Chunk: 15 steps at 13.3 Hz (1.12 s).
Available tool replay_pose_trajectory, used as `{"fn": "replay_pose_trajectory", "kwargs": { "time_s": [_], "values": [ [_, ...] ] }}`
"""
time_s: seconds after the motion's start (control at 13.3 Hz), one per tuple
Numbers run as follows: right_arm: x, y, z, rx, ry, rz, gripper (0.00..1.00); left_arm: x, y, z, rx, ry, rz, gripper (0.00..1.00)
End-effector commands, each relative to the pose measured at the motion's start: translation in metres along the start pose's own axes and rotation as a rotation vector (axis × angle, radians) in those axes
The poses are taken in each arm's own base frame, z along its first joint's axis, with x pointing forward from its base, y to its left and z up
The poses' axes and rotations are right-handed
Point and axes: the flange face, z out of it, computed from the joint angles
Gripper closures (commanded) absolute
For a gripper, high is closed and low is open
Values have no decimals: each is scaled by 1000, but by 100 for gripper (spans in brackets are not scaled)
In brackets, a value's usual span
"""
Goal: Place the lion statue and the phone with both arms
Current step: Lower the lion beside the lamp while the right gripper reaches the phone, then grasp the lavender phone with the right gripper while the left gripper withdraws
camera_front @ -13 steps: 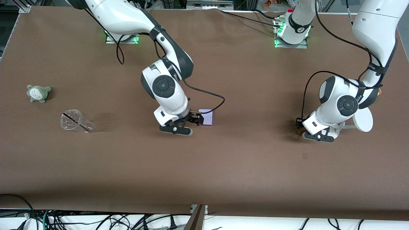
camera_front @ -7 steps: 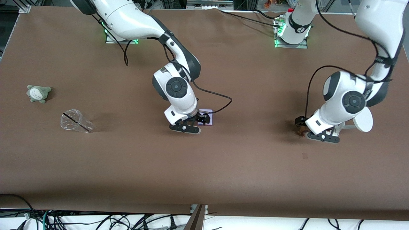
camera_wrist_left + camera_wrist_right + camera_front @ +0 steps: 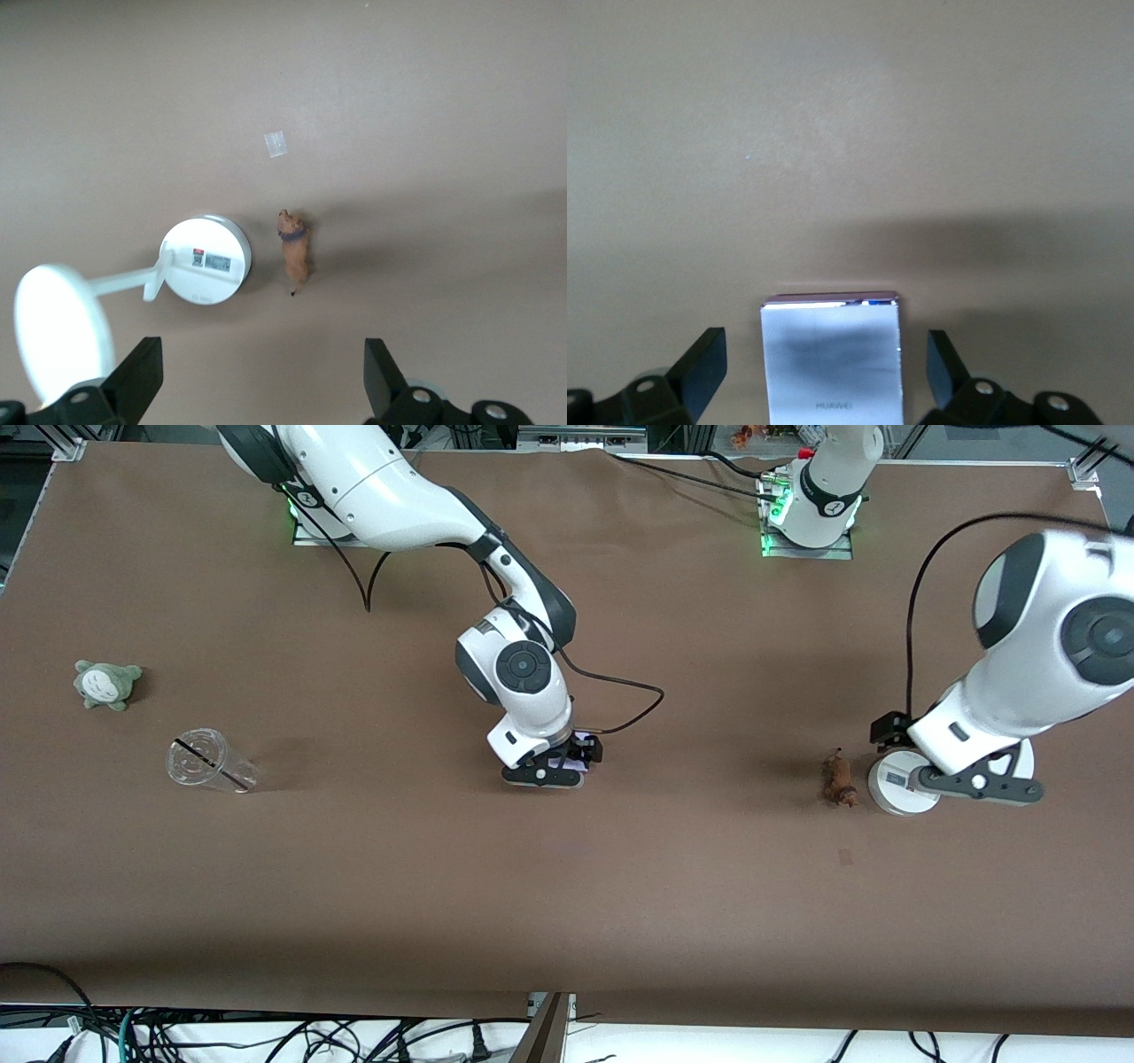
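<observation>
Centre of frame: right gripper [image 3: 551,769] is held low over the phone [image 3: 580,755], fingers spread wide either side, nothing gripped. Lower right: lion statue [image 3: 836,778] lies on table beside white stand [image 3: 895,786]. Left gripper [image 3: 974,784] is raised above stand, wide open, empty.

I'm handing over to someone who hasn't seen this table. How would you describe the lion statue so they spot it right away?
Look toward the left arm's end of the brown table, where the white round-based stand sits under the raised, open left gripper. The lion statue lies on the cloth right beside that base, apart from it. It is a tiny, elongated orange-brown animal with a dark band and thin tail, the only brown figurine there.
</observation>
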Motion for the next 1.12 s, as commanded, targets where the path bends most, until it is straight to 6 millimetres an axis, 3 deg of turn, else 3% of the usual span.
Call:
{"fn": "replay_pose_trajectory", "kwargs": {
  "time_s": [0.0,0.15,0.38,0.53,0.6,0.75,1.05],
  "values": [
    [-6,-13,0,-4,23,-8,0,-11,-18,-58,-49,-3,-37,0],
    [-11,-15,9,-14,20,-15,0,-19,-35,-85,-91,-4,-70,0],
    [-15,-11,28,-45,27,-25,0,-43,-30,-100,-46,52,-105,0],
    [-17,-11,34,-44,27,-25,0,-63,-31,-92,-101,71,-144,0],
    [-17,-11,35,-44,27,-25,0,-71,-42,-87,-123,97,-174,0],
    [-20,-15,37,-28,39,-32,0,-91,-34,-79,-105,118,-168,0],
    [-24,-17,41,-28,37,-36,0,-85,-31,-74,-108,89,-170,0]
  ]
}}
